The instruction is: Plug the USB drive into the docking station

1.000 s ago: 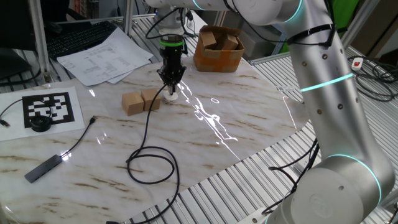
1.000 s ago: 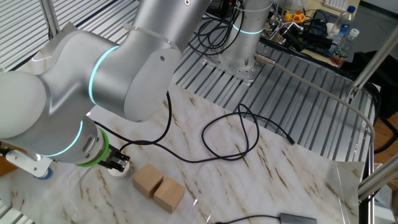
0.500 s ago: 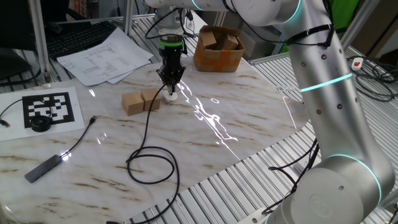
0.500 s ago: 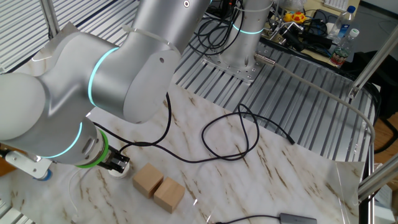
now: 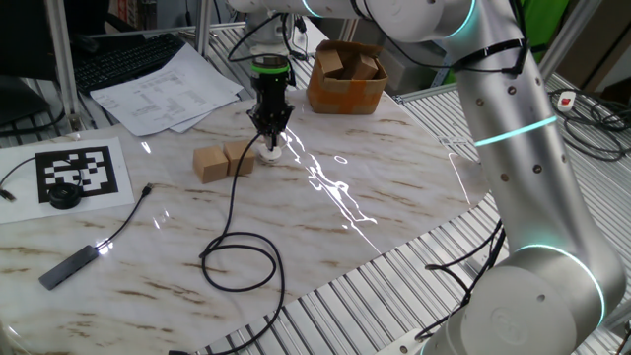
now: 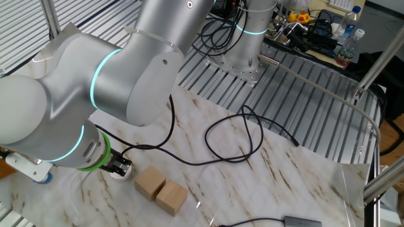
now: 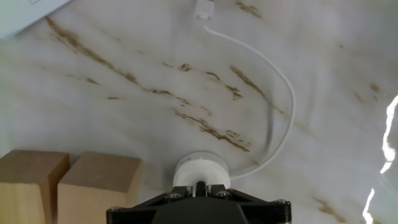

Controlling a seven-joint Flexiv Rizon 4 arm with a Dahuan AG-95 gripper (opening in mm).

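The gripper (image 5: 269,136) stands tilted directly over the docking station (image 7: 200,170), which lies on the table just beside the nearer tan block (image 7: 99,186). The USB drive (image 7: 200,187) sits between the closed-in fingers, tip at the dock's top, judged aligned for insertion. Jaws appear narrowly clamped on the plug. No legible writing

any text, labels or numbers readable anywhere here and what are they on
No text can be read in any view.
Printed papers: lines of print, too small to read.
Black-and-white square marker sheet: a pattern only, no letters.
Bottles at the back: labels too blurred to read.
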